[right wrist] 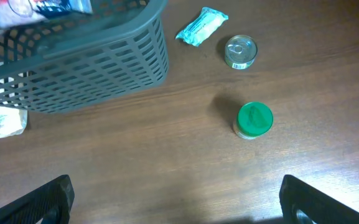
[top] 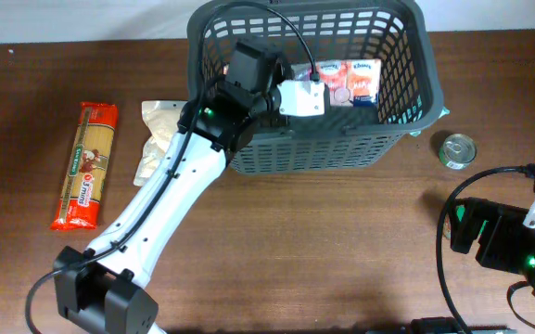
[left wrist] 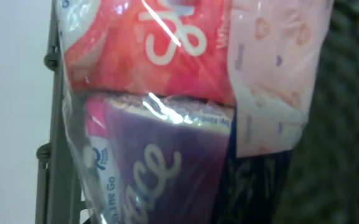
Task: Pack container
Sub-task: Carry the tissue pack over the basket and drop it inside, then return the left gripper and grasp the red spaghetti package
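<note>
The left gripper [top: 323,93] is above the container [top: 341,148], right at a clear-wrapped bundle of tissue packs [left wrist: 167,93]. Its fingers are hidden under the wrist hardware, so I can't tell whether they're pinching that bundle or just hovering above it. Up close there's red and purple printing under shiny film, with the basket's slotted wall alongside. The bundle is near the far wall.

Over at the right gripper [right wrist: 179,199], the fingers [right wrist: 48,199] are spread wide with nothing between them, hanging above the green-lidded jar, well clear of the basket.

The basket itself sits at the far side of the table. Just beside one short end lies a white pouch [top: 159,139], with a pack of spaghetti [top: 86,165] farther out. Off the other end are a teal packet [right wrist: 202,26], a tin can [top: 457,150] and a green-lidded jar [right wrist: 254,119].
</note>
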Robot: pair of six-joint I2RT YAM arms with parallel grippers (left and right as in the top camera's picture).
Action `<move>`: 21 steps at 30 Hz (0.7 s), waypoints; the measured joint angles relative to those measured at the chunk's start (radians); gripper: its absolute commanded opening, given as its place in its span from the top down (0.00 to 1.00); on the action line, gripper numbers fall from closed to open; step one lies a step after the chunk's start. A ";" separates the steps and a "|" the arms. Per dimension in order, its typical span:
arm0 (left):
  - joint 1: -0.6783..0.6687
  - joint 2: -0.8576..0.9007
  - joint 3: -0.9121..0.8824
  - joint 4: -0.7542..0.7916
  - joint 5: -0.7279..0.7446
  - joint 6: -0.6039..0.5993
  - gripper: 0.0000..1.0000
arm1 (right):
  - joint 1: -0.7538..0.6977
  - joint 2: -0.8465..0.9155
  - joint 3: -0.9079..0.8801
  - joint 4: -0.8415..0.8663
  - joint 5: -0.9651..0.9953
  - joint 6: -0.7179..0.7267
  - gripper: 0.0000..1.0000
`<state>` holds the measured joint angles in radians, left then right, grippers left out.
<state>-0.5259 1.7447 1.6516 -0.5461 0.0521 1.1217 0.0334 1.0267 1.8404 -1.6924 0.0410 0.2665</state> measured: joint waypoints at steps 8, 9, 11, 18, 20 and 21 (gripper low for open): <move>-0.006 -0.025 0.003 -0.001 -0.039 0.003 0.01 | 0.000 0.000 0.000 0.000 0.000 0.000 0.01; -0.006 -0.030 0.004 -0.001 -0.048 0.003 0.01 | 0.000 0.000 0.000 0.000 0.000 -0.001 0.01; -0.007 -0.042 0.008 -0.001 -0.067 -0.002 0.01 | 0.000 0.000 0.000 0.000 0.000 -0.001 0.01; -0.022 -0.179 0.048 0.000 -0.157 -0.207 0.01 | 0.000 0.000 0.000 0.000 0.000 -0.001 0.01; -0.005 -0.253 0.070 -0.008 -0.224 -0.346 0.01 | 0.000 0.000 0.000 0.000 0.000 0.000 0.01; 0.008 -0.283 0.078 -0.021 -0.249 -0.394 0.01 | 0.000 0.000 0.000 0.000 0.000 -0.001 0.01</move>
<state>-0.5182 1.4620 1.7294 -0.5674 -0.1970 0.7273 0.0334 1.0267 1.8404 -1.6924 0.0410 0.2657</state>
